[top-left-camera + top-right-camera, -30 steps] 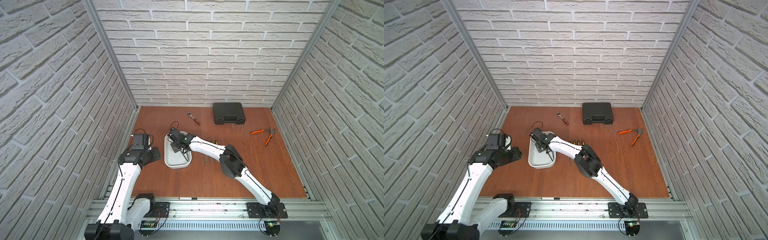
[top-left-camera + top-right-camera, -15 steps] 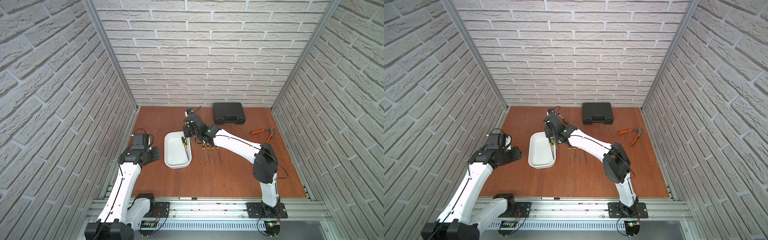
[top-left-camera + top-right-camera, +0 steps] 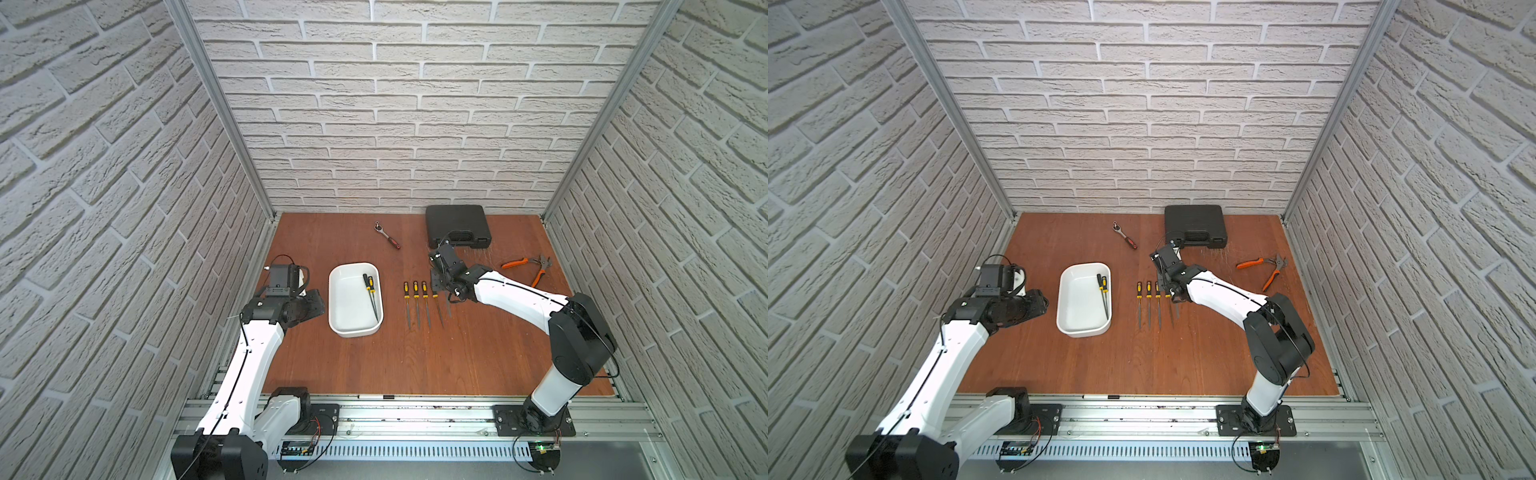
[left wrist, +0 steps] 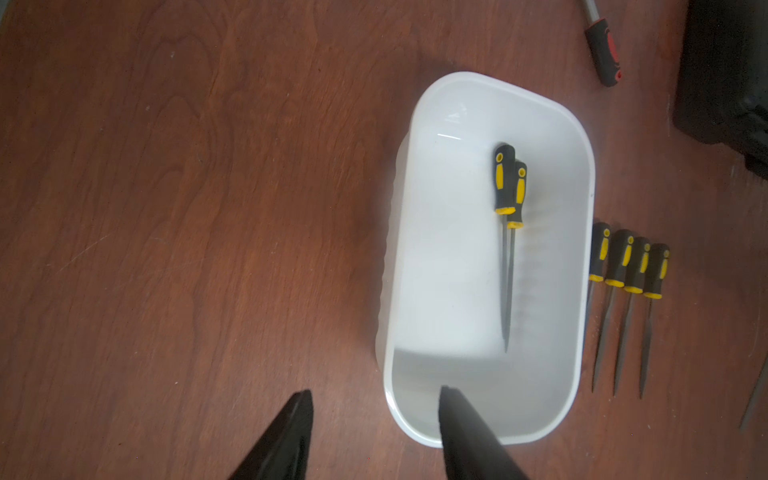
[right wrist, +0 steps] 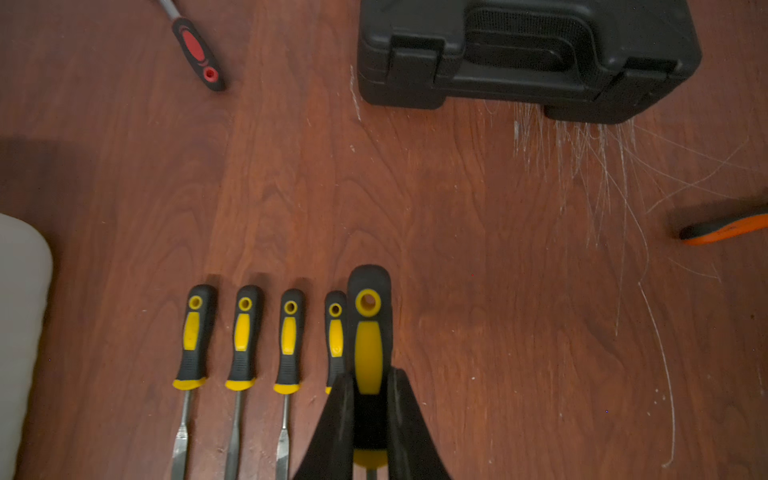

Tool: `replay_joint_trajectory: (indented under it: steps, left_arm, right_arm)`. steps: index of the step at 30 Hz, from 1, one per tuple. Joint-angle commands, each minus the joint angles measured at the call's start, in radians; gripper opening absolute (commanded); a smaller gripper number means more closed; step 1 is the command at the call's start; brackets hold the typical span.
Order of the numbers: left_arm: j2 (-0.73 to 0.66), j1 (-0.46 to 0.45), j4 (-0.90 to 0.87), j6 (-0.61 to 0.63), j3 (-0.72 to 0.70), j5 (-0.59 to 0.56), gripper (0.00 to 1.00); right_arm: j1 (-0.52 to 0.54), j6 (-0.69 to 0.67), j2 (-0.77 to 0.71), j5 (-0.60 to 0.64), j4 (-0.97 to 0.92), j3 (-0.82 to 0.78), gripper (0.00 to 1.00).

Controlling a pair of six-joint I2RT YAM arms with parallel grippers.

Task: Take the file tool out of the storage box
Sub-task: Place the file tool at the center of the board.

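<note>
The storage box [image 3: 347, 299] is a shallow white tub left of centre, seen in both top views [image 3: 1077, 299]. Two black-and-yellow file tools [image 4: 509, 195] lie side by side inside it. My right gripper [image 5: 370, 399] is shut on the handle of another file tool [image 5: 369, 332], holding it low over the table at the right end of a row of several files [image 3: 415, 299], well clear of the tub. My left gripper [image 4: 374, 415] hangs open beside the tub's left side, one finger [image 4: 457, 424] over the rim of a corner, with nothing between its fingers.
A black tool case [image 3: 457, 226] stands at the back, just behind my right gripper [image 3: 445, 293]. A red-handled ratchet [image 3: 387, 235] lies to its left and orange pliers [image 3: 528, 268] to the right. Brick walls close in three sides.
My right arm has swung from inside the tub to the right, carrying a file to the right end of the row on the table. The left arm has not moved.
</note>
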Motion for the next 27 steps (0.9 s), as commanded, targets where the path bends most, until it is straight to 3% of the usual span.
replay_joint_trajectory:
  steps: [1, 10, 27]
  left_arm:
    - [0.004, -0.006, 0.033, -0.008, -0.012, 0.008, 0.55]
    - [-0.014, -0.008, -0.002, -0.007, -0.017, -0.018, 0.55]
    - [-0.015, -0.008, -0.028, -0.005, 0.002, -0.027, 0.55]
  right_arm:
    - [-0.006, -0.015, 0.01, 0.018, 0.065, -0.021, 0.03]
    - [-0.026, -0.002, 0.138, 0.002, 0.122, -0.025, 0.03]
    - [-0.056, 0.006, 0.2, -0.045, 0.173, -0.053, 0.03]
